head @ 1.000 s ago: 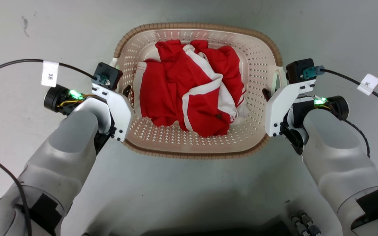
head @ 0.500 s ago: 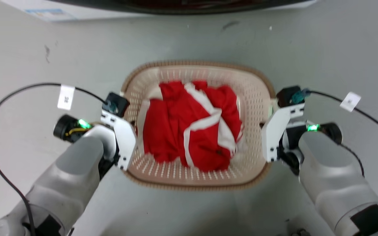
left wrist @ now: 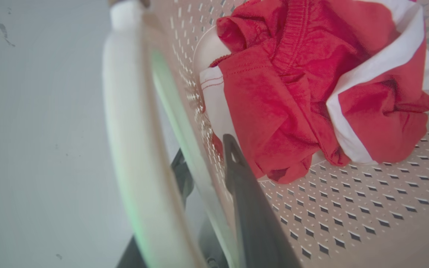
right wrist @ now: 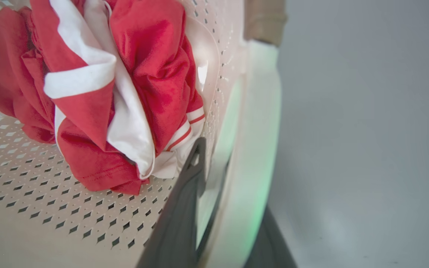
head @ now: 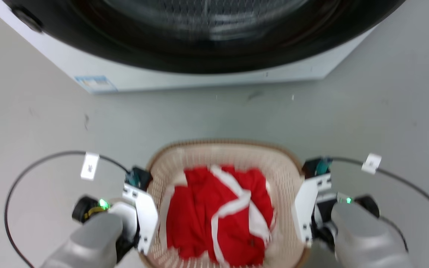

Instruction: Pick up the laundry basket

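The laundry basket [head: 222,144], cream with perforated walls and a brown woven-look rim, sits low in the head view and holds a crumpled red and white garment [head: 218,212]. My left gripper [head: 150,210] is at its left side. In the left wrist view one dark finger [left wrist: 237,167] lies inside the wall, the other outside, beside the white handle [left wrist: 125,111]. My right gripper [head: 301,210] holds the right side the same way. There a dark finger [right wrist: 192,167] is inside the wall [right wrist: 69,208] and the handle [right wrist: 251,156] runs past it.
A white washing machine [head: 184,80] with a dark round door [head: 207,33] stands straight ahead across the grey floor [head: 32,119]. Black cables with white tags [head: 89,166] loop out from both wrists.
The whole head picture has shifted: the camera moved, bringing the washing machine into view and putting the basket lower and smaller. Both grippers keep their hold on the basket's sides.
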